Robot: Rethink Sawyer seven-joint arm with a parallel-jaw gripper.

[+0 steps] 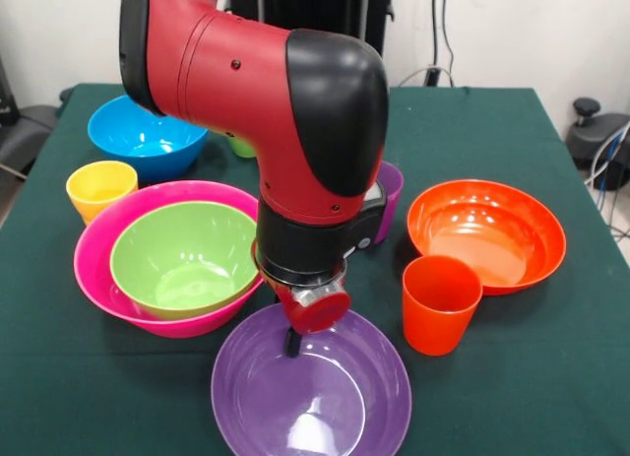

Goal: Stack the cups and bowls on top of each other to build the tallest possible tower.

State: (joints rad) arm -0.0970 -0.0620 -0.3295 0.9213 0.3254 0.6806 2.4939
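Nearest the table's front edge, the purple bowl (311,387) is met at its far rim by the arm's fingers (293,340), their spread not discernible, while the green-in-pink bowl stack (169,254) sits beside it toward the left edge.

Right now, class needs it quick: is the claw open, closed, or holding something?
Claw: over the purple bowl; open or closed cannot be told, nor whether it is holding anything.

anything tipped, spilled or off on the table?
Nothing stands out. The green bowl sits nested upright in the pink bowl; the purple bowl, orange bowl, blue bowl, yellow cup and orange cup all stand upright, unspilled.
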